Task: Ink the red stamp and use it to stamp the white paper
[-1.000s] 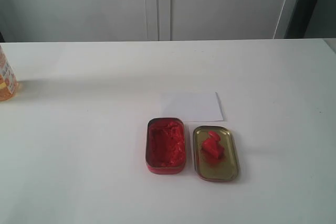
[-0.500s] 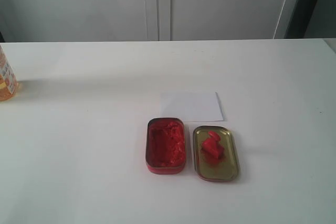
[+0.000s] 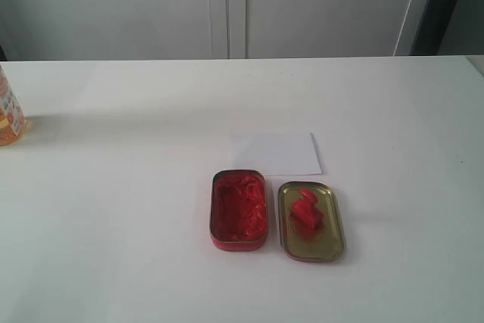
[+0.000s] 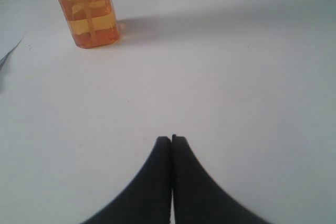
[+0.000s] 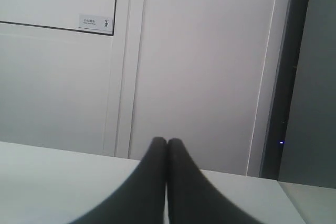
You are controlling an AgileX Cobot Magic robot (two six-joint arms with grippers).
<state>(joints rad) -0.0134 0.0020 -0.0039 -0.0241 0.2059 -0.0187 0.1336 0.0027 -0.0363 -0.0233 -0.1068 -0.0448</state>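
Note:
The red stamp [image 3: 305, 215] lies inside the gold tin lid [image 3: 333, 241], to the right of the open red tin of ink paste [image 3: 239, 209]. Just behind both tins lies the white paper [image 3: 276, 153], blank as far as I can see. Neither gripper shows in the exterior view. In the left wrist view my left gripper [image 4: 171, 139] is shut with nothing in it, low over bare white tabletop. In the right wrist view my right gripper [image 5: 167, 141] is shut and empty, pointing at the grey cabinet doors beyond the table's edge.
An orange translucent bottle [image 3: 9, 111] stands at the table's far left edge; the same bottle [image 4: 86, 9] is ahead of the left gripper. Grey cabinet doors [image 3: 227, 5] rise behind the white table [image 3: 113, 225].

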